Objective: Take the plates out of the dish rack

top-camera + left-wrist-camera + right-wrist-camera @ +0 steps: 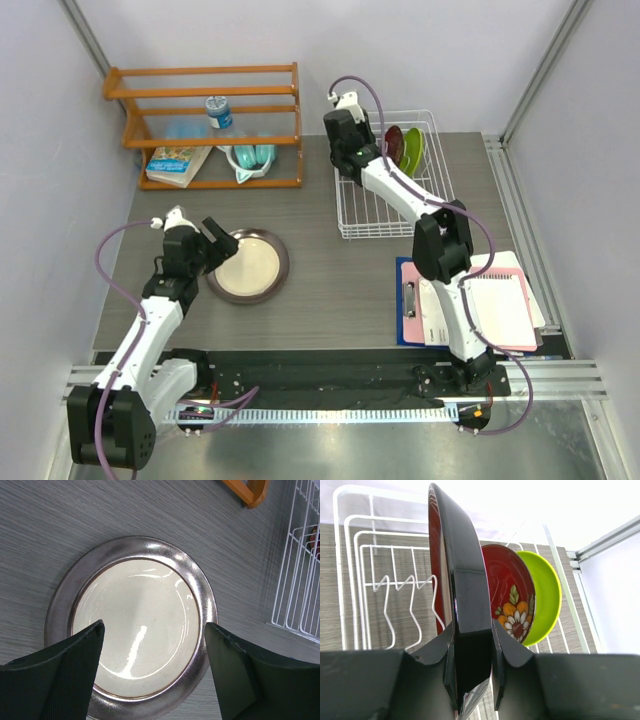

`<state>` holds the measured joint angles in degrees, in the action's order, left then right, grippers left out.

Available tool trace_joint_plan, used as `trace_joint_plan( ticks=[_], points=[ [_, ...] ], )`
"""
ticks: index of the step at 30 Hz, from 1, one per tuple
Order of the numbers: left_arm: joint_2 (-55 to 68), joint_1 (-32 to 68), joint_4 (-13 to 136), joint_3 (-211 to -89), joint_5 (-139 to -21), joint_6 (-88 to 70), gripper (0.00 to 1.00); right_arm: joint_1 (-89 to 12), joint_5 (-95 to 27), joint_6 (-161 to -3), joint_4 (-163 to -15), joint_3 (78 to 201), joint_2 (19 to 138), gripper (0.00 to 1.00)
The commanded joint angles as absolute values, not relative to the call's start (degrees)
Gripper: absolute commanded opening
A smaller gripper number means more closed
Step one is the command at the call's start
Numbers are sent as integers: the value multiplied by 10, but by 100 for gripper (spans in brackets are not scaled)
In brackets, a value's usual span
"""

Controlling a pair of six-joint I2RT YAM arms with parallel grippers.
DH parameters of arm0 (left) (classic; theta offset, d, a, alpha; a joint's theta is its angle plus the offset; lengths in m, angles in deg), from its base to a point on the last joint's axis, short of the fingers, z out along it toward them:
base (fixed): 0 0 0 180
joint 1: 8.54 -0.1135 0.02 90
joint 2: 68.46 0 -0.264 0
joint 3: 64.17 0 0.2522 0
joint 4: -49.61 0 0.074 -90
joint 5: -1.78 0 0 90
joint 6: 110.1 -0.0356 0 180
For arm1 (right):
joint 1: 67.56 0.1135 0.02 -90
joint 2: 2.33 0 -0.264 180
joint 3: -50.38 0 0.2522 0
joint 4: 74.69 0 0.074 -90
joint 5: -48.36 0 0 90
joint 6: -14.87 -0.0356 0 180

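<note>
The grey-rimmed plate (pixel 247 266) lies flat on the table at the left. It looks large in the left wrist view (pixel 135 615). My left gripper (pixel 215 240) is open and empty, above the plate's left rim. My right gripper (pixel 352 150) reaches into the white wire dish rack (pixel 395 225). It is shut (pixel 473 630) on the rim of the upright dark-rimmed plate (pixel 462 570), which the arm mostly hides from above. Behind it stand the dark red plate (pixel 512 597) (pixel 394 142) and the lime green plate (pixel 547 595) (pixel 413 150).
An orange wooden shelf (pixel 205 120) stands at the back left with a bottle (pixel 218 110), a book (pixel 178 165) and a teal item (pixel 250 157). A blue clipboard (pixel 407 300) with papers and a notebook (pixel 495 305) lies at the right front. The rack's edge (pixel 300 580) lies right of the grey-rimmed plate.
</note>
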<state>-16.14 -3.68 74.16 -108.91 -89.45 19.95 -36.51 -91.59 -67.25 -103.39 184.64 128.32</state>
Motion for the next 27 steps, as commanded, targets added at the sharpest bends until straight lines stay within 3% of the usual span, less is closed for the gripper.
trace_joint_plan(
  ticks=[1,16,20,27],
  points=[
    [-162,-36,715,-1097,-885,201,81,-365,-962,-673,-989,1862,1178,1],
    [-182,-36,715,-1097,-854,204,81,-336,-963,-681,-992,1784,1069,1],
    [-187,-37,698,-1102,-825,202,82,-326,-874,-781,-1131,1856,1053,1],
    [-194,-36,689,-1104,-793,203,82,-311,-751,-869,-1156,1743,932,1]
  ],
)
